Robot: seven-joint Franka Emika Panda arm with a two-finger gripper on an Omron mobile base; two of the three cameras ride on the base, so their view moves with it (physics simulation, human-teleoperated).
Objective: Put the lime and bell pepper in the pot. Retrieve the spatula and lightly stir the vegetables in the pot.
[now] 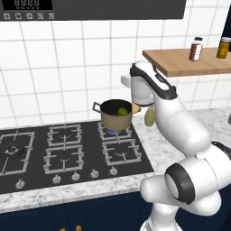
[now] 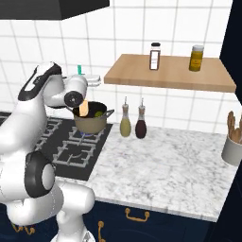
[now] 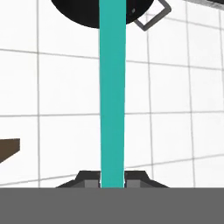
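Note:
The tan pot (image 1: 116, 121) (image 2: 90, 123) stands on the back right burner of the stove. The lime (image 1: 122, 111) (image 2: 99, 113) lies inside it. I cannot make out the bell pepper in the pot's dark inside. My gripper (image 3: 113, 179) (image 2: 83, 97) is shut on the teal handle of the spatula (image 3: 112, 96). It hangs just over the pot's right rim. The spatula's tan blade (image 2: 84, 109) (image 1: 135, 108) dips at the pot's mouth, and the handle's tip (image 2: 80, 69) sticks up above the hand. In the hand view the handle runs up to the pot's black mouth (image 3: 78, 13).
A yellow-green bottle (image 2: 125, 125) and a dark red-brown bottle (image 2: 141, 125) stand on the marble counter right of the pot. Above them is a wooden shelf (image 2: 170, 73) with two jars. A utensil holder (image 2: 232, 146) sits far right. The black stove (image 1: 67, 149) spreads to the left.

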